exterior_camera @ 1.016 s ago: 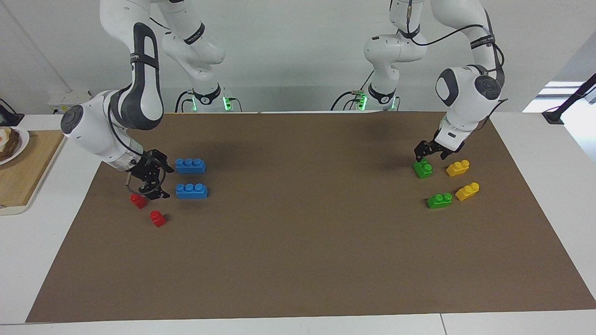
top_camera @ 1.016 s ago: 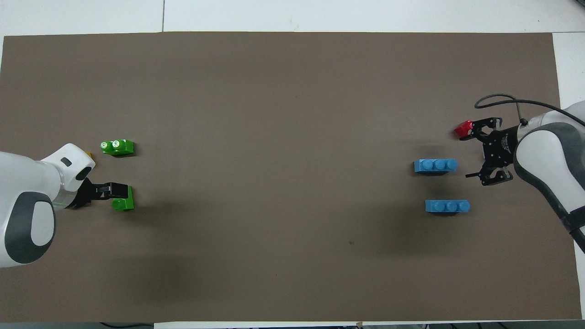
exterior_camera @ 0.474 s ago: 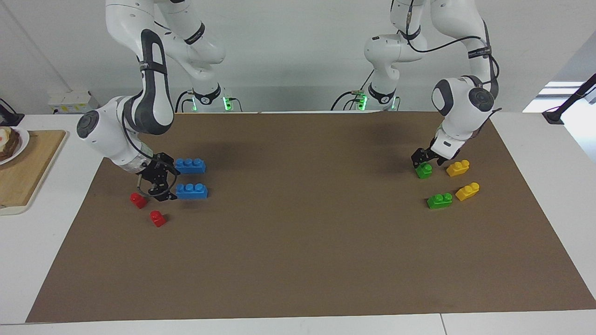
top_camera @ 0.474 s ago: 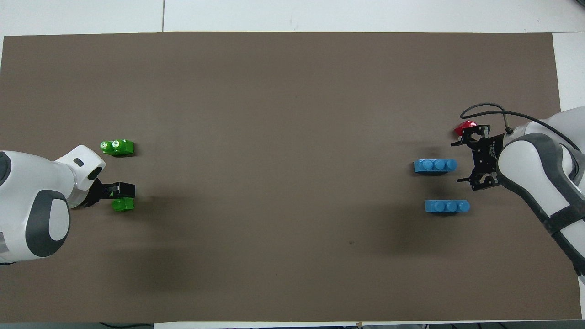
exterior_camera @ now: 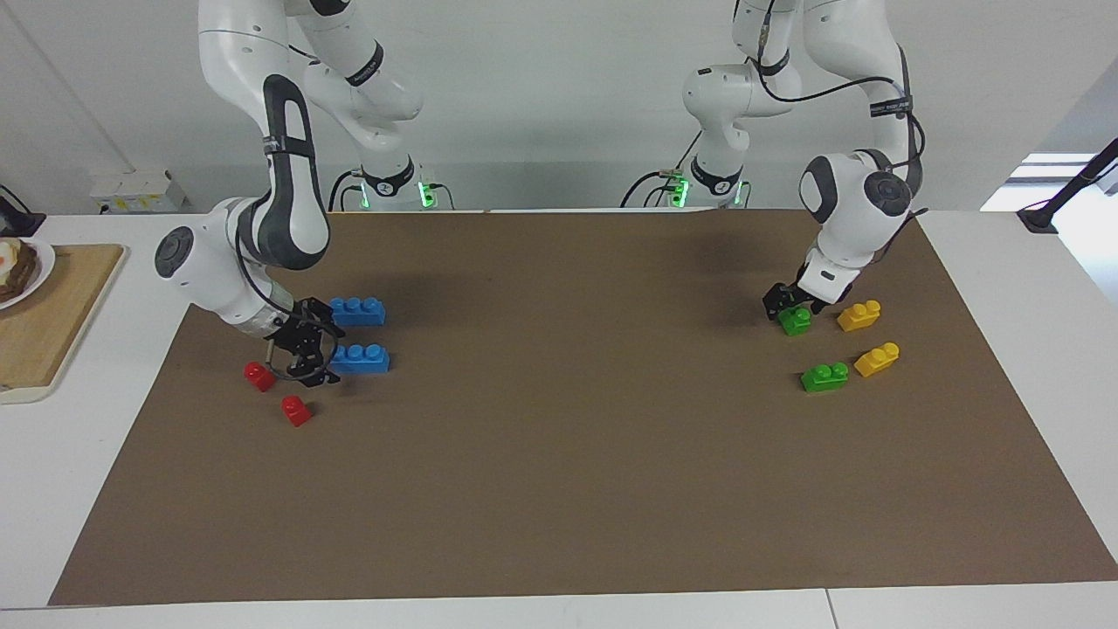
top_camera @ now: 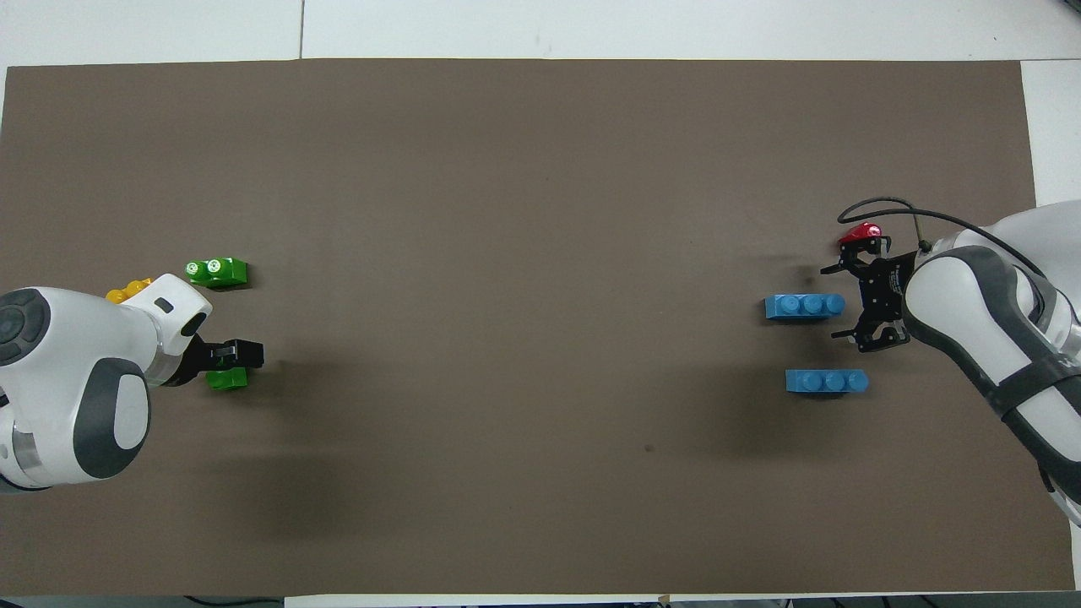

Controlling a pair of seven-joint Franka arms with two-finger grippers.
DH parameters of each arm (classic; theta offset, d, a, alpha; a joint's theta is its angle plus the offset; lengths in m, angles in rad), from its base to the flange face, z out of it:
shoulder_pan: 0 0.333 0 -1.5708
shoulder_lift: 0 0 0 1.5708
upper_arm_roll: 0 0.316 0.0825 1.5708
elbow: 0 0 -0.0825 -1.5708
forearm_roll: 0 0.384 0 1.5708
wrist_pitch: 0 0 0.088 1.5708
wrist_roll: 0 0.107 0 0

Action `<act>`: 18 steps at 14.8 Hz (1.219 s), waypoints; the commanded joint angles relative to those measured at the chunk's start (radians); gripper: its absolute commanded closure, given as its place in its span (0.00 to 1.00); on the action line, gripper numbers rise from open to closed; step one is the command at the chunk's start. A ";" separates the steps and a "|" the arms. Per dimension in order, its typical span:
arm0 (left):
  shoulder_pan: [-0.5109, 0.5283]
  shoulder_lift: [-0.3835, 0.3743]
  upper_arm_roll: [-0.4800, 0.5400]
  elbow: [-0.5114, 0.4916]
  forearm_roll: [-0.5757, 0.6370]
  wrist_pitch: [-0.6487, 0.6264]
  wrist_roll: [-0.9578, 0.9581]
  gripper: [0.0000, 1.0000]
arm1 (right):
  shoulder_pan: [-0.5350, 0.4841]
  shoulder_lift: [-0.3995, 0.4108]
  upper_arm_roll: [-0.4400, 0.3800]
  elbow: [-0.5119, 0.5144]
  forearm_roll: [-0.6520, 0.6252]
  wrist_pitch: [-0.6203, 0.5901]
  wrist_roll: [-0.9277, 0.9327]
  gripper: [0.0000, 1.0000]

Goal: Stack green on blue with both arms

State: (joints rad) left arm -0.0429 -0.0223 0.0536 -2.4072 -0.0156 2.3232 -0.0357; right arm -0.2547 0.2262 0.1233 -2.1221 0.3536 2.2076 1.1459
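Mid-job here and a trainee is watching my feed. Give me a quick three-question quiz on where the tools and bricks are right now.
1. True or false: the left tool is over a yellow brick.
2. Which brick is the right tool closest beside? A: a yellow brick. B: a blue brick. C: a green brick.
3. How many green bricks are on the mat?
Key: 1 false; 2 B; 3 two.
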 commanded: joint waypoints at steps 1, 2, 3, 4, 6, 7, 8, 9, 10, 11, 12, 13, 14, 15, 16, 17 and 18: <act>-0.008 -0.008 0.005 -0.030 0.006 0.038 -0.020 0.03 | -0.006 -0.002 0.006 -0.019 0.042 0.021 -0.057 0.04; -0.008 -0.010 0.005 -0.030 0.006 0.038 -0.020 0.06 | -0.006 -0.001 0.006 -0.021 0.060 0.021 -0.069 0.08; -0.008 -0.010 0.005 -0.030 0.005 0.038 -0.020 0.11 | -0.006 -0.001 0.006 -0.022 0.070 0.021 -0.081 0.14; -0.008 -0.010 0.005 -0.030 0.005 0.036 -0.020 0.13 | -0.006 -0.002 0.006 -0.027 0.073 0.021 -0.086 0.18; -0.006 -0.010 0.005 -0.030 0.005 0.036 -0.020 0.35 | -0.006 -0.002 0.006 -0.027 0.076 0.021 -0.089 0.32; -0.006 -0.010 0.006 -0.030 0.005 0.035 -0.018 0.55 | -0.006 -0.001 0.006 -0.027 0.077 0.023 -0.089 0.40; -0.006 -0.008 0.006 -0.026 0.005 0.033 -0.018 0.75 | -0.008 0.005 0.004 -0.027 0.097 0.026 -0.092 0.46; -0.005 -0.007 0.005 -0.018 0.005 0.025 -0.015 0.91 | -0.008 0.007 0.004 -0.027 0.122 0.029 -0.112 0.51; -0.003 -0.007 0.006 -0.010 0.006 0.019 -0.015 1.00 | -0.009 0.007 0.004 -0.027 0.131 0.029 -0.124 0.64; -0.005 -0.007 0.005 0.014 0.005 0.001 -0.015 1.00 | -0.009 0.007 0.004 -0.024 0.133 0.026 -0.124 0.84; -0.006 -0.005 0.005 0.063 0.006 -0.063 -0.015 1.00 | -0.009 0.012 0.004 -0.010 0.133 0.014 -0.124 1.00; -0.008 -0.005 0.005 0.112 0.005 -0.123 -0.015 1.00 | -0.008 0.013 0.006 0.013 0.133 0.008 -0.121 1.00; -0.008 -0.005 0.005 0.158 0.005 -0.169 -0.016 1.00 | -0.005 0.016 0.009 0.039 0.133 -0.009 -0.114 1.00; -0.008 -0.005 0.005 0.196 0.005 -0.214 -0.018 1.00 | 0.012 0.016 0.009 0.078 0.133 -0.035 -0.100 1.00; -0.008 -0.004 0.005 0.221 0.003 -0.234 -0.029 1.00 | 0.026 0.018 0.009 0.124 0.133 -0.067 -0.069 1.00; -0.009 -0.001 0.000 0.229 0.002 -0.237 -0.059 1.00 | 0.040 0.019 0.009 0.166 0.133 -0.090 -0.028 1.00; -0.014 -0.001 -0.001 0.229 0.003 -0.231 -0.093 1.00 | 0.064 0.019 0.009 0.198 0.133 -0.098 0.012 1.00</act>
State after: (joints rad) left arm -0.0448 -0.0275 0.0533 -2.2009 -0.0160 2.1212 -0.0665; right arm -0.2237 0.2322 0.1289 -2.0142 0.4610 2.1541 1.0958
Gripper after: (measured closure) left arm 0.656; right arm 0.648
